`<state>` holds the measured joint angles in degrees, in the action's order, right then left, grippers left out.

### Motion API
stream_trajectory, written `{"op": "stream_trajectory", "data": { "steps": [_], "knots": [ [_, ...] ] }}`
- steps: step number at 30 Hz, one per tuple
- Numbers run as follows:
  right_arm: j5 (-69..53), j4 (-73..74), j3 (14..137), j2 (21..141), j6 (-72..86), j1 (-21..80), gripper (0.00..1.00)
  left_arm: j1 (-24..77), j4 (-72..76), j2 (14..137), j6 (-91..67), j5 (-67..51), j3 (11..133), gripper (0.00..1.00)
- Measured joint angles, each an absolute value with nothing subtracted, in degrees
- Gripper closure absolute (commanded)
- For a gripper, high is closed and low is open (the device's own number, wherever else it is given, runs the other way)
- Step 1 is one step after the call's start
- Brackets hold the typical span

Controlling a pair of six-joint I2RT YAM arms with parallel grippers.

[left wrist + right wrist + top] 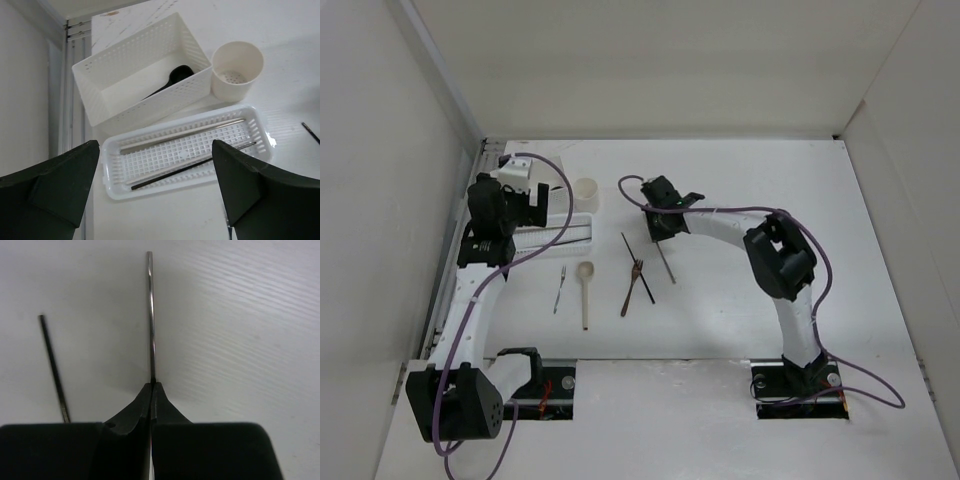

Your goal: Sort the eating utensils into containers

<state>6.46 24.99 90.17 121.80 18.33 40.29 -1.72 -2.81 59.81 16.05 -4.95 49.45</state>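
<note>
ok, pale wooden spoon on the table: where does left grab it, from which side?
Mid-handle, from straight above, with the left gripper closing across it. The pale wooden spoon lies flat, bowl far, slim straight handle toward the robot; the rounded bowl looks a poorer pinch. The small metal fork lies apart on its left, leaving finger room. Right gripper is shut on a chopstick.

2 chopsticks (pixel 185 170) lie in the ribbed tray (pixel 260 117), dark spoon (pixel 177 75) inside the box (pixel 150 107).

The structure consists of white tubular links (pixel 470 310) joined by black joint housings (pixel 780 262). A purple cable (pixel 876 383) is routed externally along the links. Gripper fingers (pixel 55 185) are matte black wedges.
</note>
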Motion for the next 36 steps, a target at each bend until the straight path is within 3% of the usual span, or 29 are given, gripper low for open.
{"op": "stream_trajectory", "data": {
  "steps": [10,20,21,22,23,24,27,30,36],
  "knots": [
    [7.8,20.1,85.4,108.6,18.4,37.2,1.00,-1.1,-5.2,62.0,19.0,-18.5,52.6,0.07],
    [6.4,13.6,95.7,102.5,20.0,38.4,1.00,1.5,-9.1,68.3,18.1,-41.8,64.0,0.06],
    [6.7,13.6,96.8,102.5,20.1,38.6,0.97,1.8,-9.3,68.9,18.0,-42.5,64.6,0.06],
    [6.7,13.7,97.6,102.6,20.1,38.8,0.85,2.1,-9.5,69.4,17.8,-42.9,64.8,0.06],
    [6.3,14.1,98.5,102.9,19.9,38.8,0.51,2.3,-10.0,69.9,17.8,-42.8,65.1,0.05],
    [5.4,14.8,99.6,103.6,19.7,38.7,0.42,2.3,-10.5,70.3,17.9,-42.6,65.1,0.05],
    [1.1,20.8,107.3,110.7,17.9,37.1,0.34,2.2,-12.1,71.1,18.1,-40.9,65.1,0.05],
    [-0.1,26.7,113.5,120.1,15.0,35.5,0.33,2.2,-12.7,71.3,18.1,-39.4,65.1,0.05],
    [0.1,38.3,110.3,130.5,10.2,34.0,0.33,2.2,-12.9,70.9,17.9,-37.3,65.1,0.05]
  ]
}}
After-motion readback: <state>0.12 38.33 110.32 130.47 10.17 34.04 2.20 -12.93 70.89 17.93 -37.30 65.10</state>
